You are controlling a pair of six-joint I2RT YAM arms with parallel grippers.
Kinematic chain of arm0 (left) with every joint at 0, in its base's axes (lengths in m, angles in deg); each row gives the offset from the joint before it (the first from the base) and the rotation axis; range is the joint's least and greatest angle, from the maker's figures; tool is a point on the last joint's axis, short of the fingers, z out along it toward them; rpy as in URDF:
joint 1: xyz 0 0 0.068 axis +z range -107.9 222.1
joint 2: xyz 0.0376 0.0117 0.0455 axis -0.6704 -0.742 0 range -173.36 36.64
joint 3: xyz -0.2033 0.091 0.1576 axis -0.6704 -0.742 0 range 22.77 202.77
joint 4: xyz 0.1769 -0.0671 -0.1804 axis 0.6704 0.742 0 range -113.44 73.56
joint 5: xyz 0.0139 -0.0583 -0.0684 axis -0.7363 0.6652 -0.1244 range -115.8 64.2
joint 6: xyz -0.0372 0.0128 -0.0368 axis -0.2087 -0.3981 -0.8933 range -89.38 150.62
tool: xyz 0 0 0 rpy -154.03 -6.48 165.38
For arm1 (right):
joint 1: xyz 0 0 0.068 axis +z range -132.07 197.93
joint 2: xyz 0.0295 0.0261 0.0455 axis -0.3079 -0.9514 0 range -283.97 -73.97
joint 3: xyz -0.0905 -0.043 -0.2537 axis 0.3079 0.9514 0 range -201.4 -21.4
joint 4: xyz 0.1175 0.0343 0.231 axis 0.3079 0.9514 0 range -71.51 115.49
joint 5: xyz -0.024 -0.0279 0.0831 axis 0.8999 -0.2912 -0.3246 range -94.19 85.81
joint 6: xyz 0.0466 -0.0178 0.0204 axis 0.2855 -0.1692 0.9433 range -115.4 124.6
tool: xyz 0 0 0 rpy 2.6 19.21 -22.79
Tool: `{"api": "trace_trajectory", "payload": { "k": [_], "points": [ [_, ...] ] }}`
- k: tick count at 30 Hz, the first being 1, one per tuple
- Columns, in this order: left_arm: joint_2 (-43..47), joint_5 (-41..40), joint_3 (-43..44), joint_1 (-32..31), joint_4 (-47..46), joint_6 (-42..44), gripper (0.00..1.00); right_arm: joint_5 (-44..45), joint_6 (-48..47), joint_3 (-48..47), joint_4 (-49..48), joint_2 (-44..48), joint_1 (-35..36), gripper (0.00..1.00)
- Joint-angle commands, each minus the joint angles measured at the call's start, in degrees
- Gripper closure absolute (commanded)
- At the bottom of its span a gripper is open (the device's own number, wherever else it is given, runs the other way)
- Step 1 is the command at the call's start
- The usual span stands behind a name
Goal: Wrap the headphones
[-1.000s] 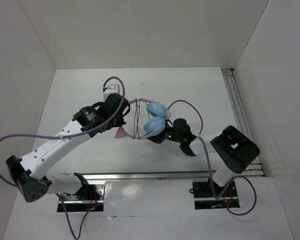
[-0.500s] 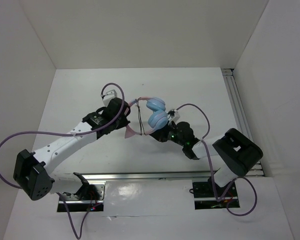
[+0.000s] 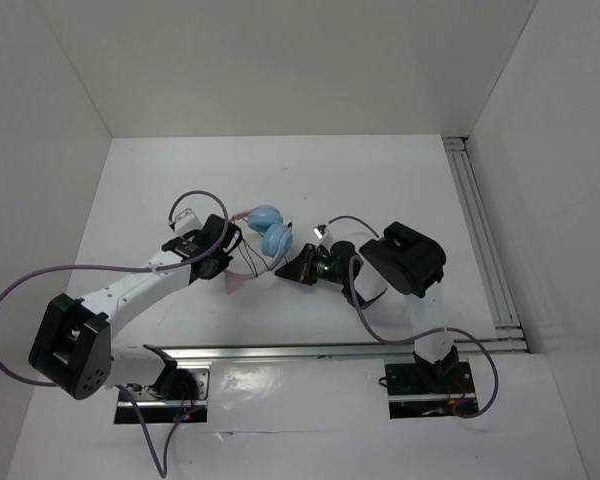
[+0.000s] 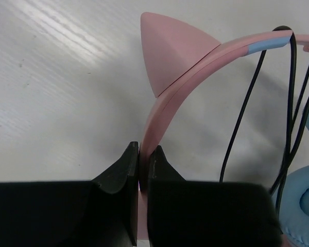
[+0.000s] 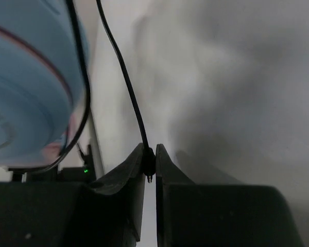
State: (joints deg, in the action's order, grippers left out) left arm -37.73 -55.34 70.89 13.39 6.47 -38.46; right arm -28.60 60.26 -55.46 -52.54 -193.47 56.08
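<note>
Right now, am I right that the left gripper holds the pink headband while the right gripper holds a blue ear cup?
Not quite: the right gripper pinches the thin black cable, as the right wrist view shows. The left gripper does hold the pink headband.

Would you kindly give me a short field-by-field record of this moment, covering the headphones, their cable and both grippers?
object: headphones with a pink headband and light blue ear cups
left gripper: shut on the headband, just below the cat ear
right gripper: shut on the thin black cable
cable state: several loose strands cross the headband near the ear cups
surface: white table
wrap status: looks unfinished, since the cable runs free to the right gripper
</note>
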Motion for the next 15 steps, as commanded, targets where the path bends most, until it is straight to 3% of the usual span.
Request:
{"api": "trace_trajectory", "payload": {
  "k": [1, 6, 15],
  "points": [
    [-1.3, -3.9, 0.3, 2.2, -4.7, -6.2, 1.00, -5.8, 8.5, -2.6, -27.0, -8.3, 1.0, 0.97],
    [-5.2, -2.4, -1.4, 4.4, -7.8, -6.7, 1.00, -7.0, 10.5, -6.6, -27.9, -14.7, 3.0, 0.96],
    [-13.4, 0.6, 1.3, 6.0, -12.6, -5.2, 1.00, -5.4, 8.2, -5.1, -19.2, -10.6, 7.4, 0.92]
  ]
}}
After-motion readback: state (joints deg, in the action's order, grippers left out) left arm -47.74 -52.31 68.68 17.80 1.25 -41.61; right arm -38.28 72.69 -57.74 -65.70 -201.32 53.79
